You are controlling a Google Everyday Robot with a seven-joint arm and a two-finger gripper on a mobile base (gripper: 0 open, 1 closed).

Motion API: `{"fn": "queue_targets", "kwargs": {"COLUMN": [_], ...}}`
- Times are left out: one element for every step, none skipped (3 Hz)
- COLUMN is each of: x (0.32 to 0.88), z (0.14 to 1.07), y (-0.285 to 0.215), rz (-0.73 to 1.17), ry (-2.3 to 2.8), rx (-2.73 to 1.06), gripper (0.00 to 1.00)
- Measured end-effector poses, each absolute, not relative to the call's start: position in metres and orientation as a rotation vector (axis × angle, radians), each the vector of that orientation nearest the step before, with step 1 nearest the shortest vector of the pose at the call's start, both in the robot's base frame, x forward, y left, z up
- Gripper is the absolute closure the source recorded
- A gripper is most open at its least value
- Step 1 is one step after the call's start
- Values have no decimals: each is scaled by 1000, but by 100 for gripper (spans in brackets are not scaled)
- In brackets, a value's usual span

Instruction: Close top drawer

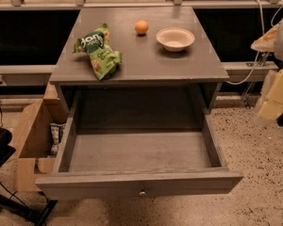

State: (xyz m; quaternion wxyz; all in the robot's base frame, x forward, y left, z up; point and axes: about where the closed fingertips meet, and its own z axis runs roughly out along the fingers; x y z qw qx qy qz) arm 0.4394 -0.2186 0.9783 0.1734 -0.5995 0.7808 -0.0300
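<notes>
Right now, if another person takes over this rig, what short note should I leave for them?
Tool: at the right edge, beside the cabinet, apart from the drawer.
Drawer: pulled far out, empty; knob at the middle of its front.
Cabinet top: bag, orange, bowl.
Done: nothing yet.
Left: bring the tool to the drawer front and push it shut.
</notes>
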Motion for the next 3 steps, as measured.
{"fn": "queue_targets", "kwargs": {"x": [414,381,361], "z": [971,924,860], "y": [-213,-213,-211], "rz": [-56,13,67], "ry": [2172,2162,2126], "rx": [-1683,-1677,-1687], "gripper": [18,41,65]}}
